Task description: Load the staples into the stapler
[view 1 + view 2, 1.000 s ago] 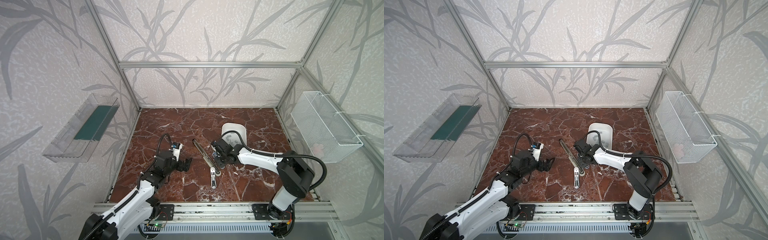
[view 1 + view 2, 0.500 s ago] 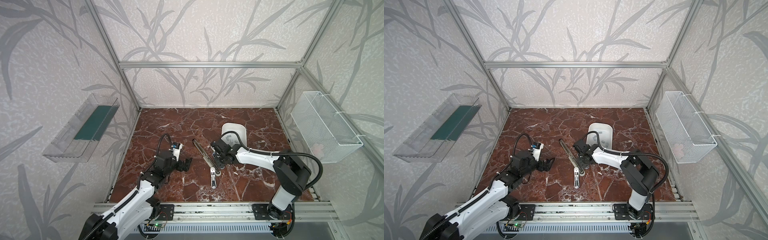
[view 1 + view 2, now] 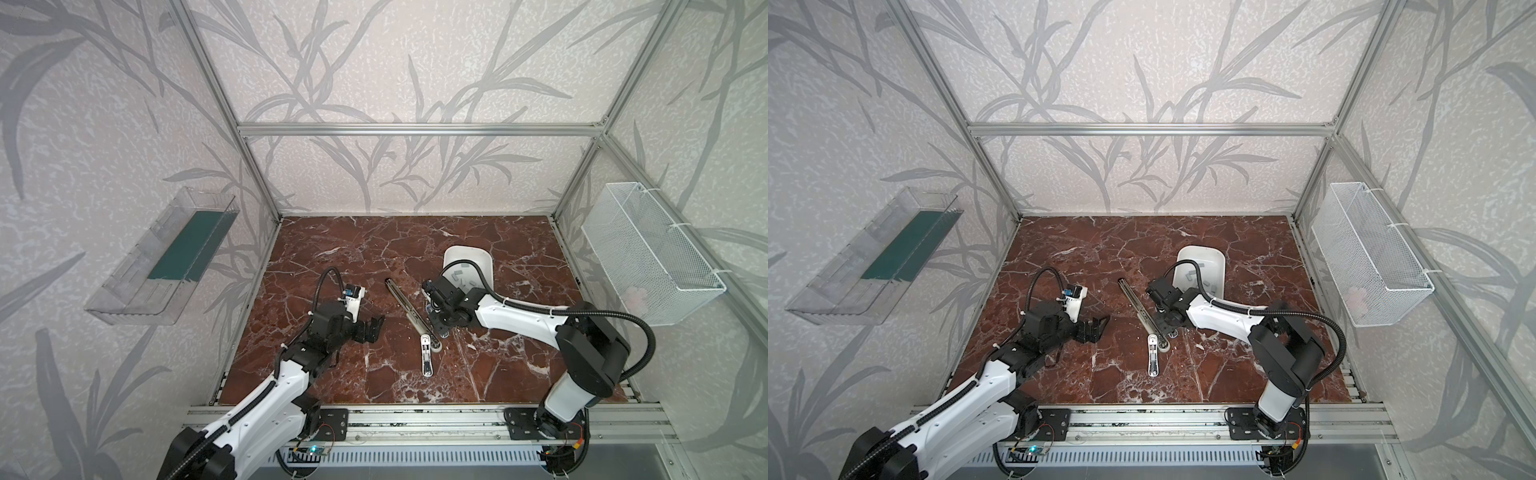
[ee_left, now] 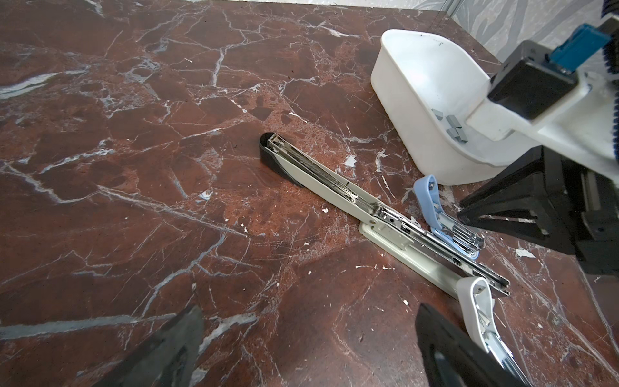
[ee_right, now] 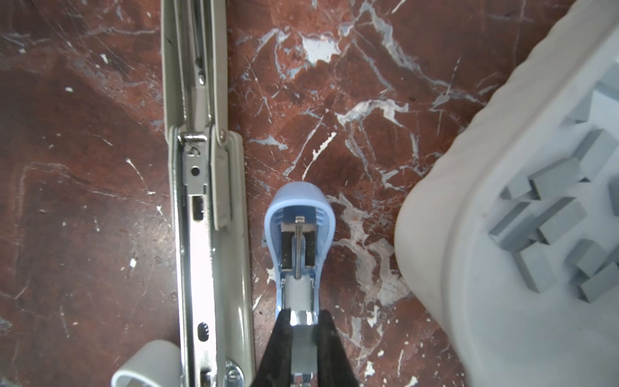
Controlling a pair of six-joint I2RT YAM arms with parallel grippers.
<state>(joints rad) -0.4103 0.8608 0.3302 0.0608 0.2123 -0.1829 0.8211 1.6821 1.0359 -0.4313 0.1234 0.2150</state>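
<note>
Right hand [image 5: 302, 323] still on blue stapler [image 5: 298, 196]

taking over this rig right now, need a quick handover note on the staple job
Left gripper: open, empty, hovering over the red marble table left of the long grey stapler.
Right gripper: shut on a grey staple strip at the chrome magazine of the small blue plastic stapler, which lies hinged open beside the long one.
Staples: the small grey metal strips in view all lie in the white plastic tub but one, in the right gripper.
Done: the blue, the long grey and a small white stapler lie open.
Left: seat the held strip in a magazine, close the lid. Whether any magazine is loaded: cannot tell.
</note>
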